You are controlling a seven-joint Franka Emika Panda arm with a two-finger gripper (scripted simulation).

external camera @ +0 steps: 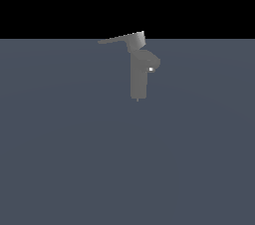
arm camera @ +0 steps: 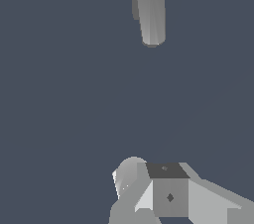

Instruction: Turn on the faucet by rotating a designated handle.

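Hand state: cannot tell, fingers visible only at the bottom of the wrist view. Faucet [external camera: 138, 77] upright on surface [external camera: 60, 159], handle [external camera: 118, 39] pointing toward exterior view's left.

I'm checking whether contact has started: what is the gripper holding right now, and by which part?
Nothing, as far as shows: in the exterior view the handle and the faucet stand free, with nothing touching them.

Bare simulated scene, flat grey-blue floor [external camera: 60, 169], black backdrop [external camera: 50, 0]
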